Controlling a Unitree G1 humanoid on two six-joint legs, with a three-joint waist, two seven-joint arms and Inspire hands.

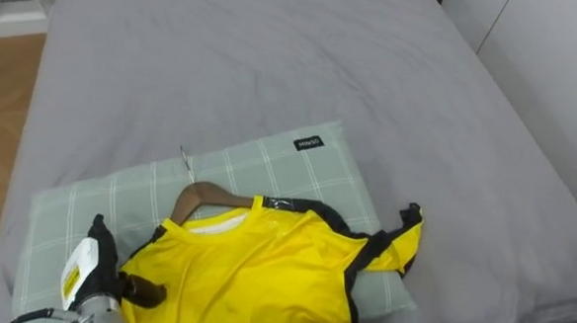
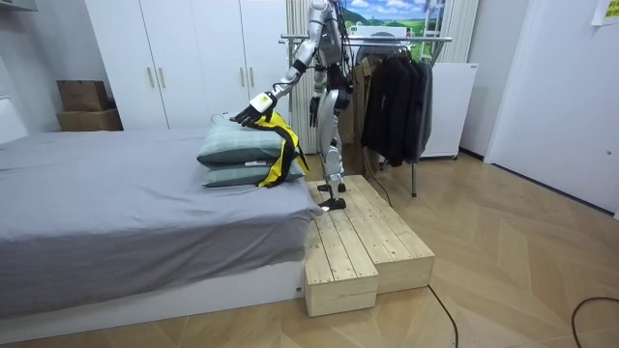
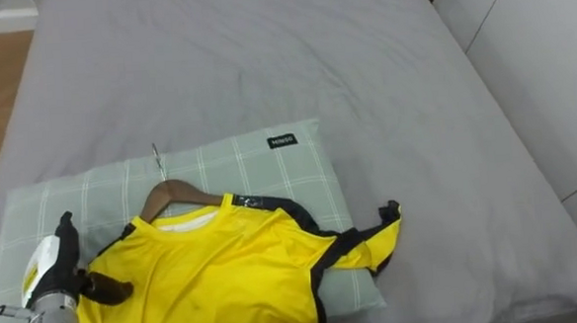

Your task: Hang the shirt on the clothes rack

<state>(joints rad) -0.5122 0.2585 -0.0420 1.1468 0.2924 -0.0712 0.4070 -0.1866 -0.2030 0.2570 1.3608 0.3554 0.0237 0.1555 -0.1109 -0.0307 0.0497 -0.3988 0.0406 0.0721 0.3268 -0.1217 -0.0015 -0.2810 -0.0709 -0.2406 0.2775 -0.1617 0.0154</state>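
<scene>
— Where is the garment?

— The yellow short-sleeved shirt with black trim (image 1: 265, 272) lies flat on the pale green checked pillow (image 1: 269, 163) on the grey bed (image 1: 264, 64). It is already on a brown wooden hanger (image 1: 203, 194).

— And the hand?

— The left hand (image 1: 104, 265) sits at the shirt's left shoulder, one dark finger lying on the cloth. It is open and does not pinch the cloth.

— Which way is the hanger?

— Just beyond the hand, to its right. Its bar runs across the view, and the thin metal hook (image 1: 185, 163) points away from the robot.

— Anything in the way?

— Nothing lies between hand and hook. The turn looks harder to me: the metal clothes rail (image 2: 368, 39), crowded with dark coats (image 2: 392, 92), stands behind the robot, which is up on a pale wooden platform (image 2: 358, 242).
</scene>
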